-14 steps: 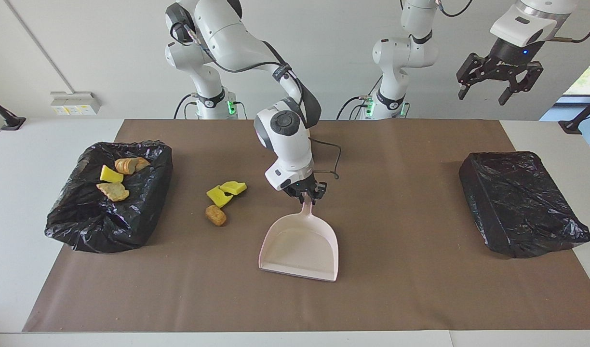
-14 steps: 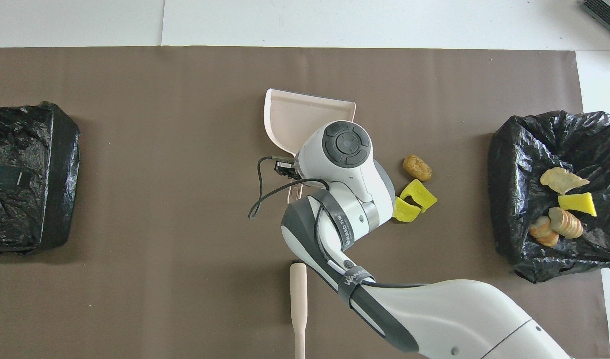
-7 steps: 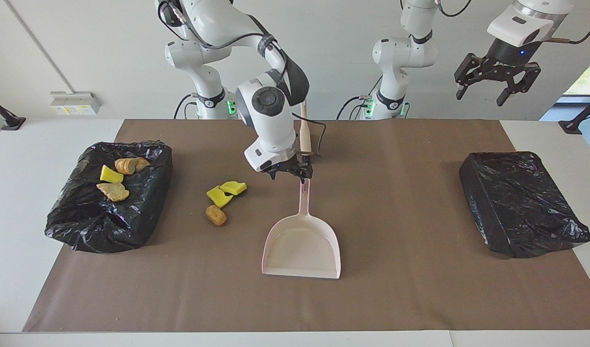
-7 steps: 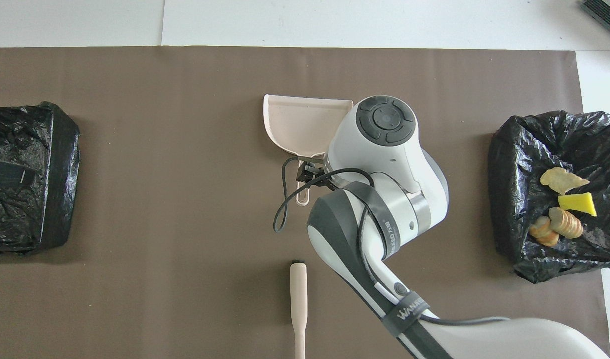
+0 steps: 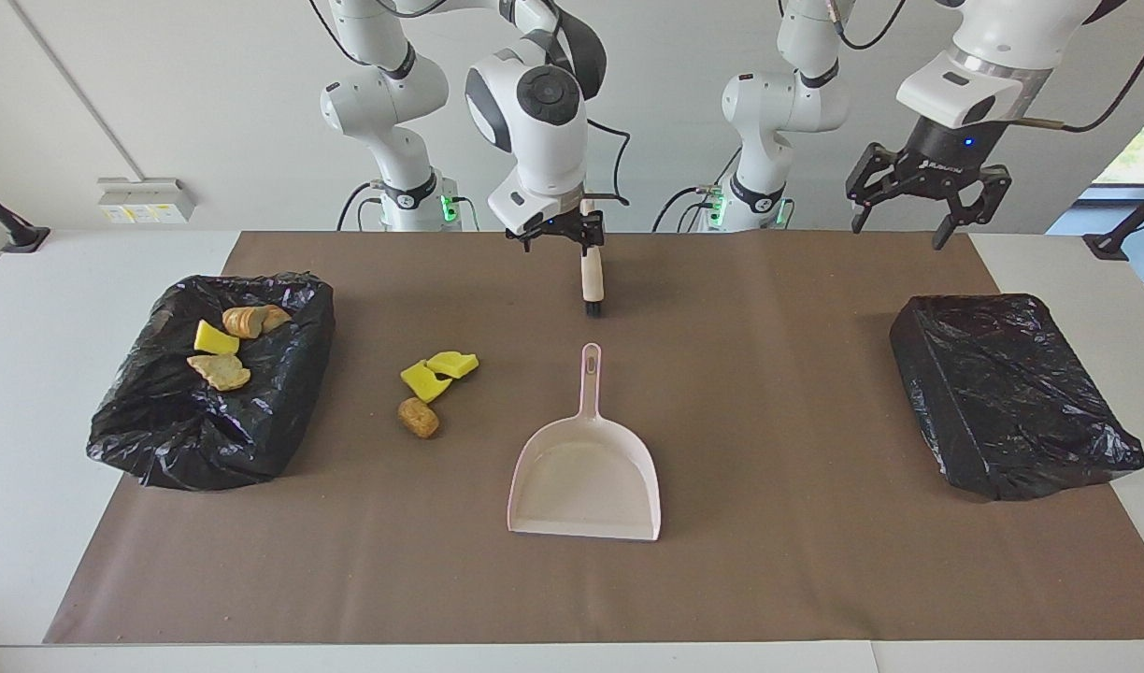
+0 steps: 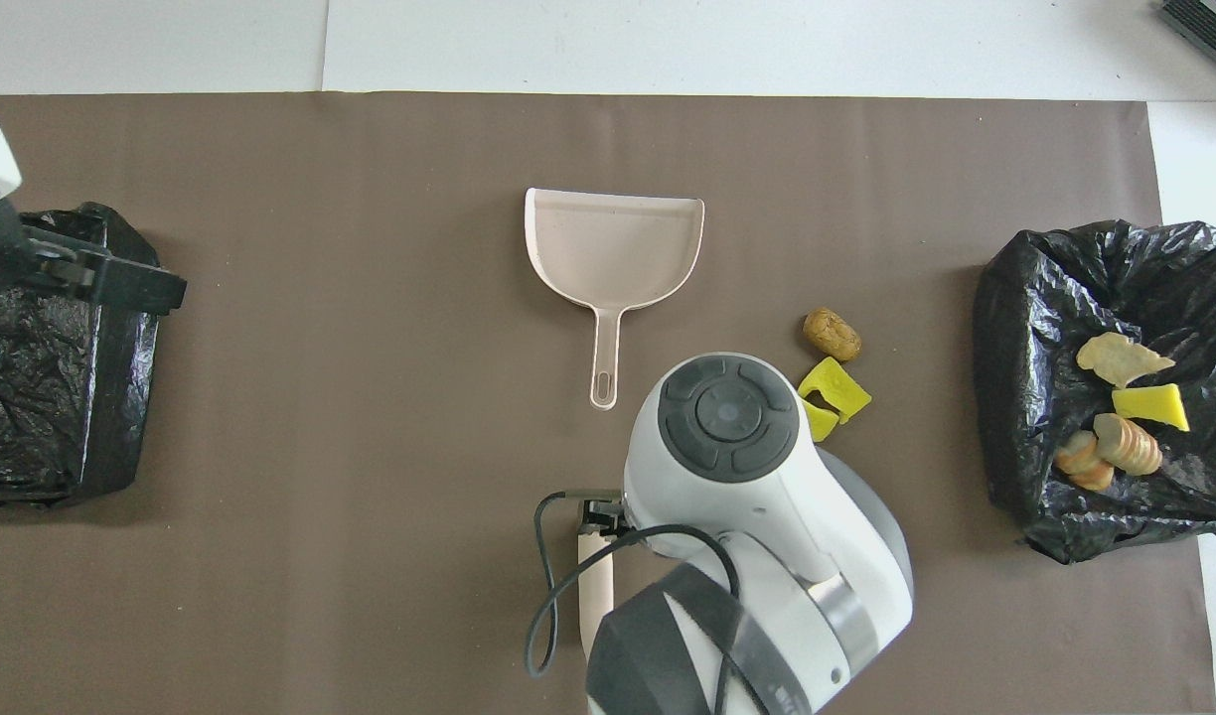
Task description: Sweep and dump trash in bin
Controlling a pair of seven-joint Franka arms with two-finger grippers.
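Two bright yellow wedges [image 5: 438, 371] [image 6: 833, 387] and a brown nugget [image 5: 419, 417] [image 6: 833, 334] lie on the brown mat between the pink dustpan [image 5: 586, 477] [image 6: 613, 243] and the open black-lined bin [image 5: 161, 439] [image 6: 1015, 397]. More trash [image 5: 219, 350] [image 6: 1125, 407], yellow and tan lumps, lies in that bin. The brush [image 5: 591, 276] [image 6: 596, 586] lies nearer to the robots than the dustpan. My right gripper [image 5: 558, 241] [image 6: 603, 514] is open and empty, raised over the brush. My left gripper [image 5: 899, 232] is open and empty, high over the left arm's end.
A black bag-covered box [image 5: 1011, 393] [image 6: 42, 397] sits at the left arm's end of the mat. The dustpan lies flat with its handle [image 5: 590, 374] toward the robots. The mat [image 5: 815, 579] is bare at its edge farthest from the robots.
My right gripper let go of the dustpan handle, rose and drew back toward the robots to over the brush. The dustpan settled flat. My left gripper came lower and a little inward.
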